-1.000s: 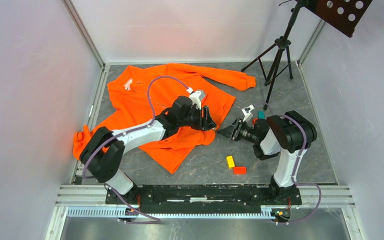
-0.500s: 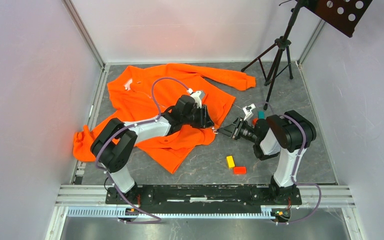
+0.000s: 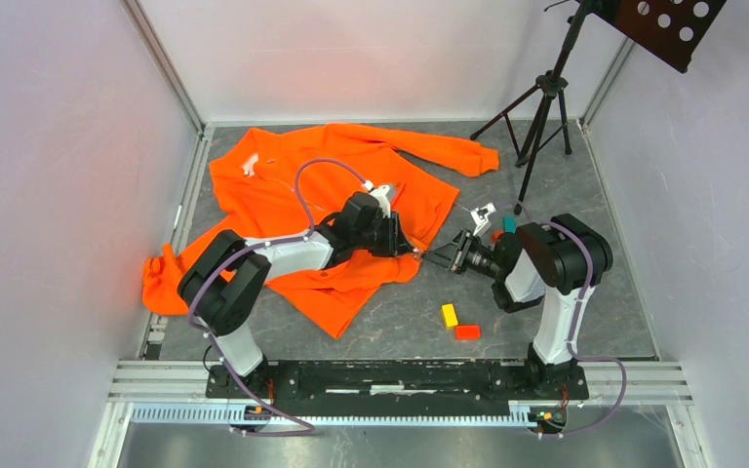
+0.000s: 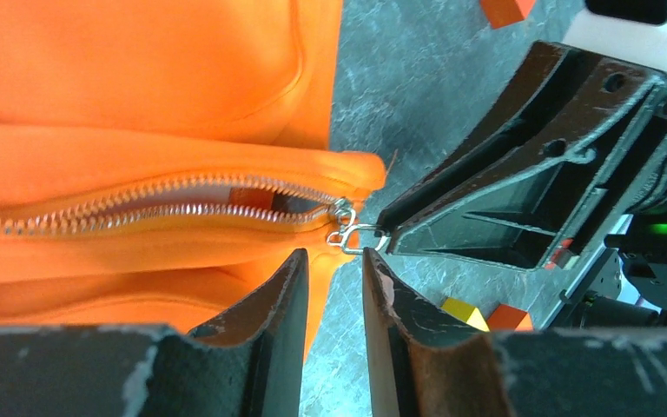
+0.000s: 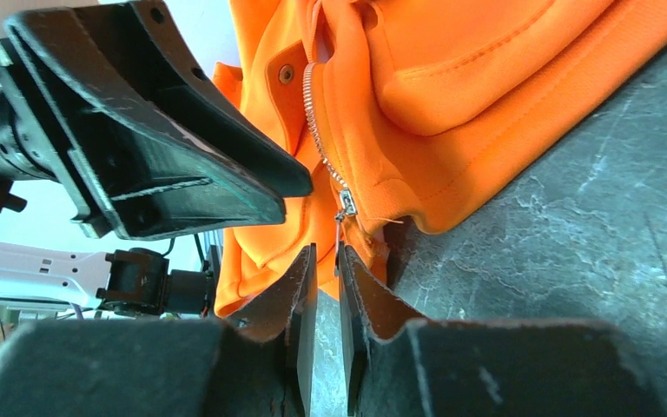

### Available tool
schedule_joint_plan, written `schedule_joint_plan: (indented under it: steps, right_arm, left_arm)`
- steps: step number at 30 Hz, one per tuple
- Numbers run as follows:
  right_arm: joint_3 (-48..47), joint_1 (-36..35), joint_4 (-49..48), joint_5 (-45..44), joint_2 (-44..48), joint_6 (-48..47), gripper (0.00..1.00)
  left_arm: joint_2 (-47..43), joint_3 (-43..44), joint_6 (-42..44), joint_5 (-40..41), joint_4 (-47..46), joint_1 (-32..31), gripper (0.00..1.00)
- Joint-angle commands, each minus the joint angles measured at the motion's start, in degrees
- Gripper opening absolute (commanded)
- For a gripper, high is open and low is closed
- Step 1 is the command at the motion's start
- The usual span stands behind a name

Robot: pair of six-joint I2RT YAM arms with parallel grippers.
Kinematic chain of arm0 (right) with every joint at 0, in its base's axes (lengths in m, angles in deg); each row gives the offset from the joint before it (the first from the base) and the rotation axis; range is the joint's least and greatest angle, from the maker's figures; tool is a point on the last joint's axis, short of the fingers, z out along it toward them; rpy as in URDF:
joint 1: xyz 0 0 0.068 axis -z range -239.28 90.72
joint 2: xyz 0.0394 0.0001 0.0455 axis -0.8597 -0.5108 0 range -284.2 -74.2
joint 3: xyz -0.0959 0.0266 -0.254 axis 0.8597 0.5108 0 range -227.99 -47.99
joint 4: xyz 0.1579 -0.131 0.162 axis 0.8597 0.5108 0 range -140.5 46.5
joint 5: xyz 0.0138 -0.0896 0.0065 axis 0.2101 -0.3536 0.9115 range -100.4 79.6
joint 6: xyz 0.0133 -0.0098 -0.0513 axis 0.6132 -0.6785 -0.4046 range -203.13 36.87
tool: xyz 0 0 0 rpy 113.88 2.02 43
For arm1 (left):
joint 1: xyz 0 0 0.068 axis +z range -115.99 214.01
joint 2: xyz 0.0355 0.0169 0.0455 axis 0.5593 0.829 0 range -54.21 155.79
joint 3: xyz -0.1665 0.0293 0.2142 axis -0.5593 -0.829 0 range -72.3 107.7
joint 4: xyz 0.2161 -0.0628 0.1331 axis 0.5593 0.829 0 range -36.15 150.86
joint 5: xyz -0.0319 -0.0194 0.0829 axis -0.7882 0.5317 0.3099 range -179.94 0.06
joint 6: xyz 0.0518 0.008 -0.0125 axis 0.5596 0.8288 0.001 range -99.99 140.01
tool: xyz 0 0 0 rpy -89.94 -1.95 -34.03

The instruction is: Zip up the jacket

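Note:
The orange jacket [image 3: 332,200] lies spread on the grey table, its zipper [image 4: 156,201] still parted along its length. The slider [image 4: 341,217] sits at the hem's end, at the jacket's right edge. My right gripper [image 3: 431,258] comes in from the right and is shut on the metal zipper pull [image 5: 345,208], which enters the narrow gap between its jaws. My left gripper [image 4: 336,258] hovers just beside the slider, jaws a little apart and empty, one finger over the hem fabric, the other over the bare table. The two grippers nearly touch.
A yellow block [image 3: 449,315] and an orange-red block [image 3: 467,331] lie on the table in front of the right arm. A black tripod [image 3: 541,107] stands at the back right. A sleeve [image 3: 449,151] reaches toward it. Walls close in on both sides.
My right gripper has stayed at the hem and narrowed onto the zipper pull. My left gripper has shifted slightly toward the same spot, its arm folding closer.

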Motion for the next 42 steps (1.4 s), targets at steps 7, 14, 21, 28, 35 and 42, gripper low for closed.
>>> schedule_joint_plan:
  steps: [7, 14, 21, 28, 35, 42]
  right_arm:
    - [-2.3, -1.7, -5.9, 1.2, -0.6, 0.6, 0.18]
    - [-3.5, -2.1, -5.4, 1.1, -0.9, 0.6, 0.17]
    - [-5.0, -3.4, -4.1, 0.4, -1.7, 0.1, 0.16]
    - [-8.0, -5.9, -0.6, -0.3, -2.9, -1.3, 0.16]
    - [-5.7, -5.0, 3.0, 0.1, 2.0, -4.5, 0.22]
    - [0.2, -1.7, 11.9, -0.1, 10.6, -12.7, 0.31]
  left_arm:
    - [0.1, -1.2, -9.6, 1.3, -3.3, 0.3, 0.49]
    - [3.5, 0.0, -15.0, -2.4, -6.1, 0.8, 0.55]
    - [4.6, -0.4, -19.5, -1.9, -5.7, 1.8, 0.49]
    - [3.0, -2.6, -19.9, -0.3, -6.9, 2.6, 0.5]
    - [2.3, -3.2, -18.2, -1.5, -7.0, 2.9, 0.51]
    - [0.1, -4.7, -13.3, -3.0, -6.8, 2.9, 0.51]
